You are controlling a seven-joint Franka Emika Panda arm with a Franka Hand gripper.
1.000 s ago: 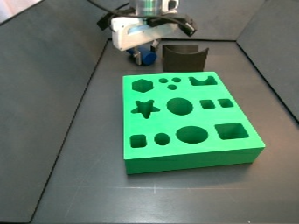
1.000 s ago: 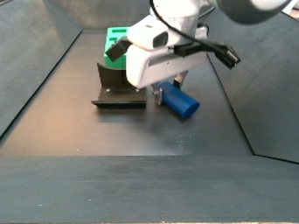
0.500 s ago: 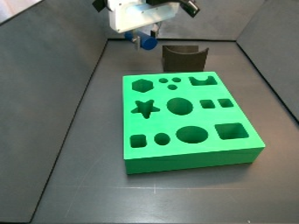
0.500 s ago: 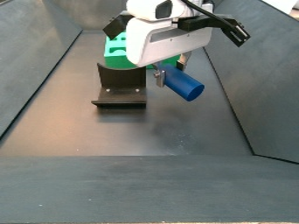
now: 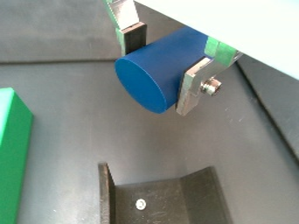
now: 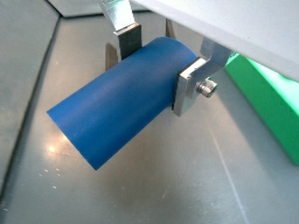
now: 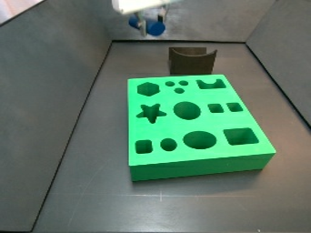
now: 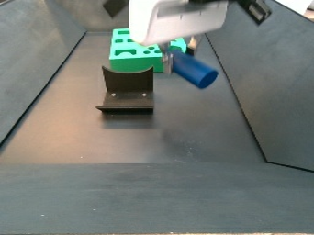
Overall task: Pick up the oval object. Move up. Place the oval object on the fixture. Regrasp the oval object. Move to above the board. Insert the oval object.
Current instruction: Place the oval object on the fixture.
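Green board (image 7: 195,123) flat on the dark floor, cut-outs upward: hexagon, star, circles, ovals, squares; in a side view (image 8: 132,48) partly hidden behind the fixture and gripper; one green edge visible in both wrist views (image 5: 12,157) (image 6: 267,83). Fixture (image 7: 190,60) at 12 o'clock from the board, just beyond its far edge, notch upward; seen with its base plate in a side view (image 8: 127,89); notch empty in a wrist view (image 5: 158,195). Gripper (image 8: 175,57) raised well above the floor, at 11 o'clock from the fixture; nearly out of frame at the top in a side view (image 7: 148,24). Silver fingers (image 5: 194,83) clamped on opposite sides of the oval object (image 5: 163,70), blue peg held clear of the floor, dark blue end face outward (image 6: 126,101) (image 8: 193,72) (image 7: 155,27), tilted down away from the gripper.
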